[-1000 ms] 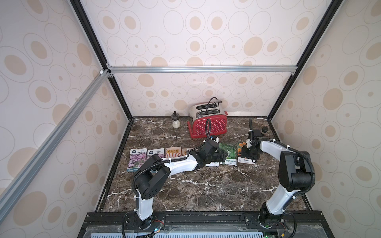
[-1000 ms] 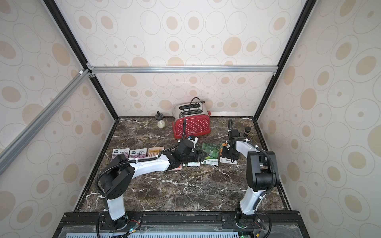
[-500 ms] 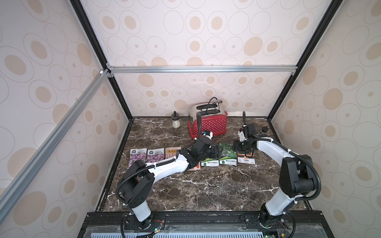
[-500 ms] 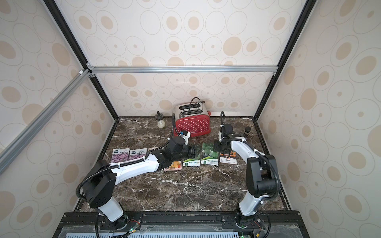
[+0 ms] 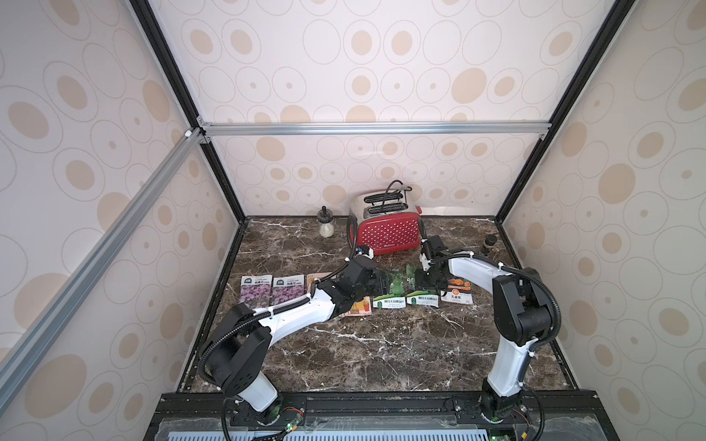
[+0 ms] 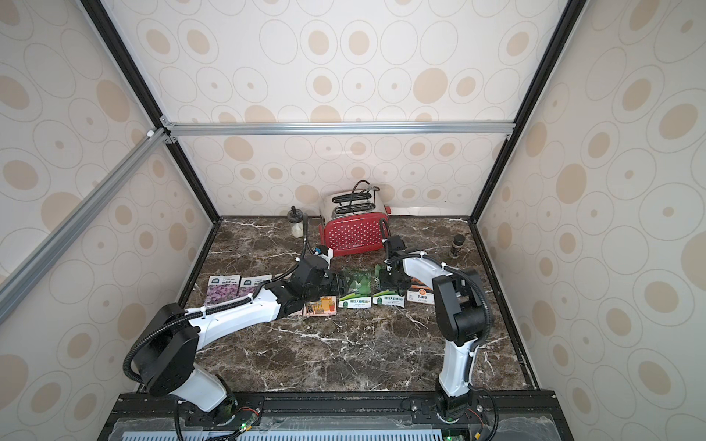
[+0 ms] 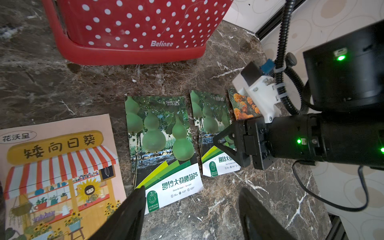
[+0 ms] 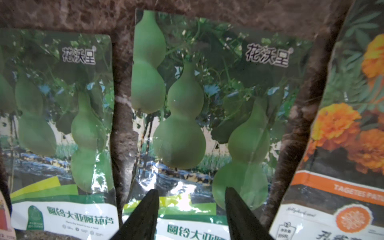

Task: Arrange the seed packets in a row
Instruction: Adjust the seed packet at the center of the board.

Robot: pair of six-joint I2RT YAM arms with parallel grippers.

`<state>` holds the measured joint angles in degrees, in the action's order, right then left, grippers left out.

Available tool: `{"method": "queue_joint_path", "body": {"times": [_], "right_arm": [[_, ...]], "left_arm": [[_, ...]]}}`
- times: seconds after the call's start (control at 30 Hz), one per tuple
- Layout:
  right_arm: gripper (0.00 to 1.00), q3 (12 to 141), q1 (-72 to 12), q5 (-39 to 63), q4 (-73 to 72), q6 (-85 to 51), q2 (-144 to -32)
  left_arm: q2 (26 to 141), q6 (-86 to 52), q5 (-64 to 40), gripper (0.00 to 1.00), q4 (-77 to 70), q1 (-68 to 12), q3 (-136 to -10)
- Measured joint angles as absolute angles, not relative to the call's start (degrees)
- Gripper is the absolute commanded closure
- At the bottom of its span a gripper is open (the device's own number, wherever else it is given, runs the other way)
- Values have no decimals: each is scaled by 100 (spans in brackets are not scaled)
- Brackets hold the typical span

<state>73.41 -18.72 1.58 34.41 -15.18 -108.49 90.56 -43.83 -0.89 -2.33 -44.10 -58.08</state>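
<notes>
**Top views.** Over the preceding second the right gripper point(image 5: 426, 280) had travelled off the flat orange-flower paper packet point(image 5: 456, 292) and onto the neighbouring first green-gourd packet point(image 5: 420, 296). The left arm had risen slightly and stretched out, bringing the left gripper point(image 5: 376, 284) to the second green-gourd packet point(image 5: 391, 296). The seed packets lay in roughly one line on the dark marble table point(image 5: 382, 355), before the red polka-dot toaster point(image 5: 387, 233). This looked like final straightening, not fetching.

**Left wrist view.** The left gripper point(image 7: 192, 190) stood with jaws apart and empty at the white lower edge of the second green-gourd packet point(image 7: 160, 137). The pink-orange shop-drawing packet point(image 7: 58, 166) lay just beside it.

**Right wrist view.** The right gripper point(image 8: 191, 190), jaws parted and clasping nothing, hung over the lower band of the first green-gourd packet point(image 8: 197, 104). Whether its tips touched the glossy face could not be told.
</notes>
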Motion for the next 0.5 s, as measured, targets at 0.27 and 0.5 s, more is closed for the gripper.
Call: {"method": "queue_joint_path", "body": {"times": [0.27,0.5], "right_arm": [[45,7349,-1953,-45,3623,-1223,-11028],[45,7459,-1981,-84,3699,-858,-11102]], "left_arm": [[9056,-4379,-89,28,-226,-4407,-5793],[9056,-4379,-89,28,-237,-4403,-5756]]}}
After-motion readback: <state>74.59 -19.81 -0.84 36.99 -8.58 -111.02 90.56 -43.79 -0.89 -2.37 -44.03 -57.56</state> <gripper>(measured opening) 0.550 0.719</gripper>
